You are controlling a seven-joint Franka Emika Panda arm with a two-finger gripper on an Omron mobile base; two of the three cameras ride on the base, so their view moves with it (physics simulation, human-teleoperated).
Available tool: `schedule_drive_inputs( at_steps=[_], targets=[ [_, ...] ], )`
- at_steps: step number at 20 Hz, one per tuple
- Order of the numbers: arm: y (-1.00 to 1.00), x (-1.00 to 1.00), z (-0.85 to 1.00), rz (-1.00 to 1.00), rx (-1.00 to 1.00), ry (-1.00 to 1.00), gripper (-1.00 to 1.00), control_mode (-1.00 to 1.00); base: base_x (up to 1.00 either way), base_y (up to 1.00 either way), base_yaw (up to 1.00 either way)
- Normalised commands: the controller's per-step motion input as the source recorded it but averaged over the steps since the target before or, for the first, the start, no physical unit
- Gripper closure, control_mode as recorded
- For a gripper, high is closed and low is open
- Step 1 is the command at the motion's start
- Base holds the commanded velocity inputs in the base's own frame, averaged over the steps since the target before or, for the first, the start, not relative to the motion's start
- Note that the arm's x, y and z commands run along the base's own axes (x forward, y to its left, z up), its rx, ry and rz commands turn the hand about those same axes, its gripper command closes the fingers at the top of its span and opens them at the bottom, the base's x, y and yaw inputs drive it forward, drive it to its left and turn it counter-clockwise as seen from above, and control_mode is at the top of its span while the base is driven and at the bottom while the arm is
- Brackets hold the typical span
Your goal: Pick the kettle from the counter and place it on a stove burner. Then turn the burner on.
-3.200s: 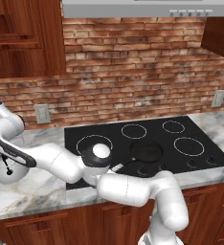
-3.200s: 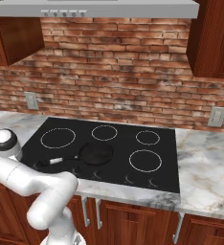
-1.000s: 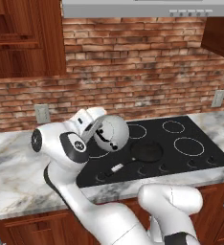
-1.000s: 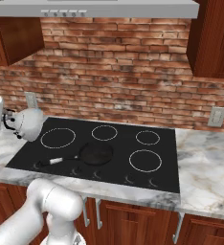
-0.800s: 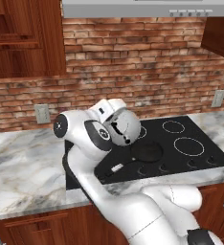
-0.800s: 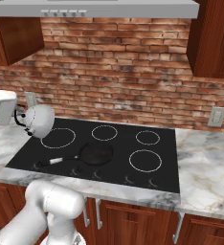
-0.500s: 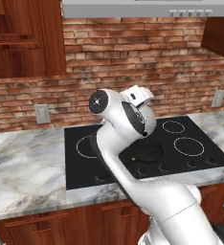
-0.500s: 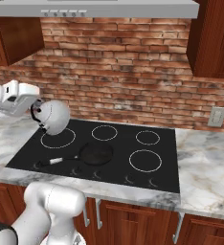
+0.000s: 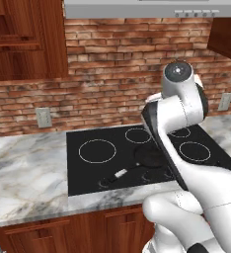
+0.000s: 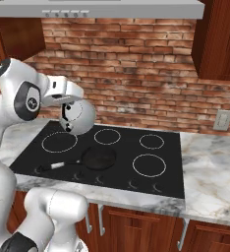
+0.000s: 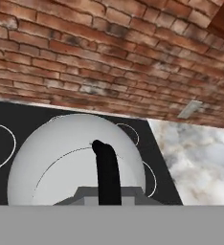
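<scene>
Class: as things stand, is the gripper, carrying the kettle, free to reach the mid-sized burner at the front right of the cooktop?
Probably yes. The gripper holds the kettle above the cooktop; the frying pan sits beside the burner, not on it.

The white arm with dark joints rises tall, elbow bent, its two-finger tool [image 10: 68, 115] clamped tight and held high.

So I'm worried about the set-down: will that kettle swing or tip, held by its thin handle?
Probably rigid: the kettle keeps its dome shape in the air. It hangs tilted from the gripper above the stove, so it may swing. The squat body should sit stably once flat.
</scene>
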Motion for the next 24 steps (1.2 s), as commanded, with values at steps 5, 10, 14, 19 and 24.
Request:
schedule_drive_inputs(
  at_steps=[5,10,14,19,24],
  targets=[
    [-1.0,0.0,0.12,-0.01,0.29,0.0,1.0,-1.0,0.0,0.0,0.0],
    [-1.0,0.02,0.0,-0.2,0.15,0.03,1.0,-1.0,0.0,0.0,0.0],
    [-0.95,0.0,-0.01,-0.49,0.14,0.08,1.0,-1.0,0.0,0.0,0.0],
    [-0.62,0.04,-0.03,-0.54,0.1,0.1,1.0,-1.0,0.0,0.0,0.0],
    [-0.24,0.03,0.0,-0.21,0.07,0.03,1.0,-1.0,0.0,0.0,0.0]
  ],
)
